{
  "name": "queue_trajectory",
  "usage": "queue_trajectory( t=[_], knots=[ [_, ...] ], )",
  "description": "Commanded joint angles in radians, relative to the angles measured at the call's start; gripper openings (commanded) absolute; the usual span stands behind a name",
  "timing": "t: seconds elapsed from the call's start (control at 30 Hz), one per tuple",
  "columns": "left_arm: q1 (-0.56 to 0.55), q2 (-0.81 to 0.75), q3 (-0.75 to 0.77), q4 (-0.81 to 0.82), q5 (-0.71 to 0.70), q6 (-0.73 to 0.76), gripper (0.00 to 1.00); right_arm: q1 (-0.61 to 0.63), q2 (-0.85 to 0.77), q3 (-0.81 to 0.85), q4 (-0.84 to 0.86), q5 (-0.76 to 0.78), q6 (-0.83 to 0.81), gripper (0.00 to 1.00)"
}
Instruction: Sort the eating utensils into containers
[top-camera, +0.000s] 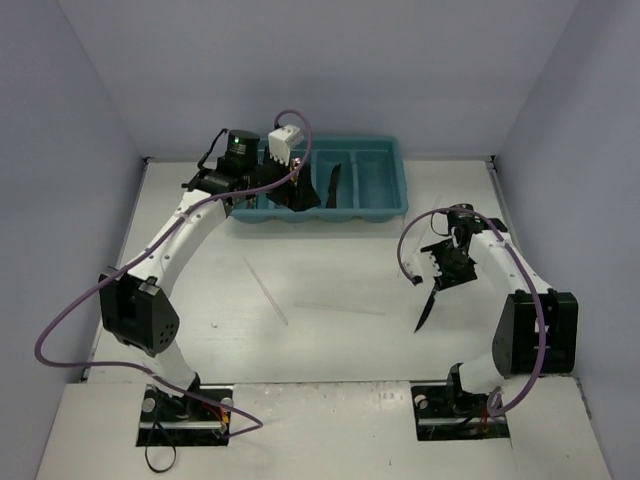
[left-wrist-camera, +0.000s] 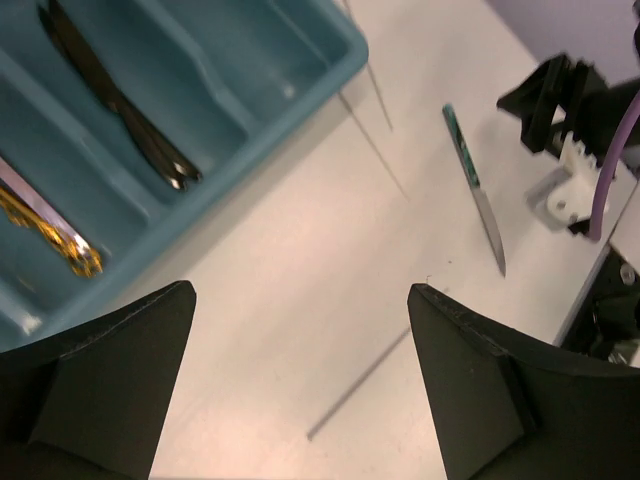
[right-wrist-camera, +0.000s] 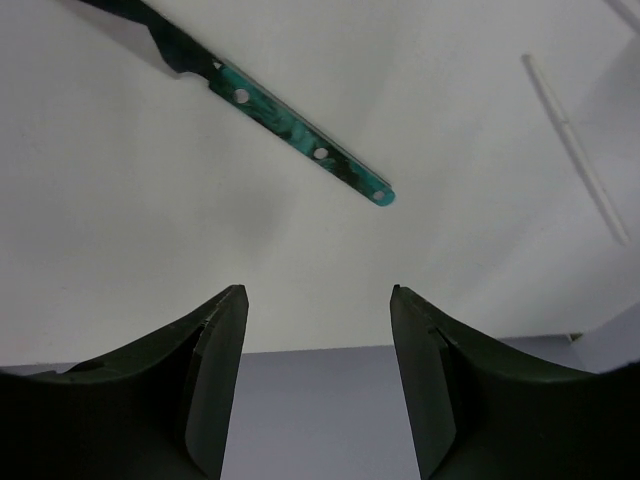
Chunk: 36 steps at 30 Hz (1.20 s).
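Note:
The teal-blue cutlery tray stands at the back of the table. It holds dark knives in one compartment and a gold utensil in another. My left gripper is open and empty, above the tray's front edge. A dark knife with a teal handle lies on the table just beyond my right gripper, which is open and empty. Two thin pale chopsticks lie mid-table.
The chopsticks also show as thin lines in the left wrist view and the right wrist view. Grey walls enclose the table on three sides. The right arm's body shows at the top right of the left wrist view.

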Motion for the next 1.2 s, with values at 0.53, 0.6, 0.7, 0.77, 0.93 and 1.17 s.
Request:
queue_trajectory(
  t=[0.53, 0.6, 0.7, 0.77, 0.93, 1.17],
  knots=[
    [0.095, -0.167, -0.167, -0.035, -0.007, 0.011, 0.86, 0.020, 0.231, 0.142, -0.132, -0.096, -0.827, 0.57],
    [0.098, -0.166, -0.165, -0.036, -0.005, 0.006, 0.86, 0.037, 0.238, 0.138, -0.132, -0.086, -0.829, 0.55],
    [0.106, -0.165, -0.164, -0.037, -0.002, 0.000, 0.86, 0.051, 0.248, 0.126, -0.131, -0.074, -0.827, 0.54],
    [0.112, -0.165, -0.164, -0.041, 0.000, 0.003, 0.86, 0.056, 0.255, 0.114, -0.128, -0.069, -0.828, 0.55],
    [0.129, -0.164, -0.166, -0.047, 0.008, 0.004, 0.86, 0.058, 0.263, 0.094, -0.119, -0.040, -0.829, 0.55],
    [0.140, -0.152, -0.157, -0.047, 0.011, -0.002, 0.86, 0.059, 0.249, 0.043, -0.095, -0.031, -0.829, 0.54]
  ],
)
